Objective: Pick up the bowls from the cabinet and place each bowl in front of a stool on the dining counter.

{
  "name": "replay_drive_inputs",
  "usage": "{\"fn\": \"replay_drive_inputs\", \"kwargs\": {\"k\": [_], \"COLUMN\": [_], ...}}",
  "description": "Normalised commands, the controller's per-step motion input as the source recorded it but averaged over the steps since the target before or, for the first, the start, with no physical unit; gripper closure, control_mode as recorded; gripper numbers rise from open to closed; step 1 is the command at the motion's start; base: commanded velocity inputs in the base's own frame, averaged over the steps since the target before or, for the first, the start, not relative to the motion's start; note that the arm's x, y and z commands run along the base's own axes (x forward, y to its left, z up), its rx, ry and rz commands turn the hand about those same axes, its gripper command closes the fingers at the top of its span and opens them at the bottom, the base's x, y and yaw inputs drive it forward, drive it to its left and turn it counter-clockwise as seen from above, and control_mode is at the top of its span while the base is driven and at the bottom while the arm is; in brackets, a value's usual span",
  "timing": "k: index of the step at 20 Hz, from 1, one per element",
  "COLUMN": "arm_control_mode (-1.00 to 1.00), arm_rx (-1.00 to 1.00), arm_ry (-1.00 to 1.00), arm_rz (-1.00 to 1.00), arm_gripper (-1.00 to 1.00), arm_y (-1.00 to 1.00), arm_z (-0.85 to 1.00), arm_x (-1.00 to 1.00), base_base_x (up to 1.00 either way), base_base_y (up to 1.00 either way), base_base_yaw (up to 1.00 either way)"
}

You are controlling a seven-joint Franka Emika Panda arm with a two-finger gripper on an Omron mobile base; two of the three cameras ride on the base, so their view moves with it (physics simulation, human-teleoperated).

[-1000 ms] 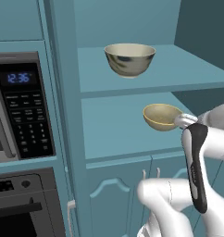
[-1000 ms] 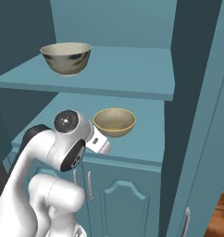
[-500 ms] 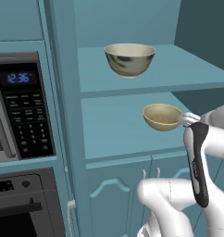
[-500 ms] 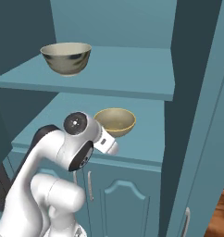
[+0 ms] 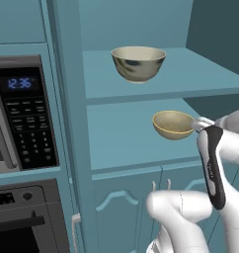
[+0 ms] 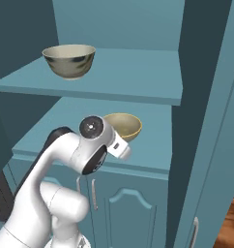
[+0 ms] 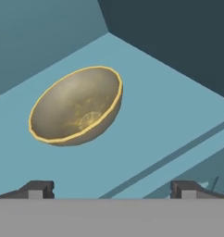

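Note:
Inside the teal cabinet, a plain tan-yellow bowl sits upright on the lower shelf. A cream bowl with dark mottled marks stands on the shelf above it. In the hand view the tan bowl lies a short way ahead of my gripper. The gripper is open, with its fingertips wide apart and nothing between them. It touches neither bowl. The stool and the dining counter are out of view.
A built-in microwave and an oven fill the column left of the cabinet. Panelled doors with thin handles close the cabinet below the shelves. A tall teal side wall bounds the shelves on the right.
My arm has swung right and forward, and the hand is closer to the tan bowl. The gripper stays open and both bowls have not moved.

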Motion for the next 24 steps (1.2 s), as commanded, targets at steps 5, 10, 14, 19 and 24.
{"fn": "replay_drive_inputs", "kwargs": {"k": [5,10,14,19,24], "arm_control_mode": [-1.0,-1.0,-1.0,-1.0,-1.0], "arm_rx": [0.01,0.01,0.01,0.0,0.0], "arm_ry": [0.0,0.0,0.0,0.0,0.0], "arm_rz": [0.0,0.0,0.0,0.0,0.0], "arm_gripper": [-1.0,-1.0,-1.0,-1.0,-1.0], "arm_y": [-0.04,-0.07,-0.08,-0.06,-0.05], "arm_z": [-0.15,-0.19,-0.19,-0.15,-0.14], "arm_x": [0.27,0.23,0.24,0.21,0.23], "base_base_x": [0.0,0.0,0.0,0.0,0.0], "base_base_y": [0.0,0.0,0.0,0.0,0.0], "base_base_yaw": [0.0,0.0,0.0,0.0,0.0]}}
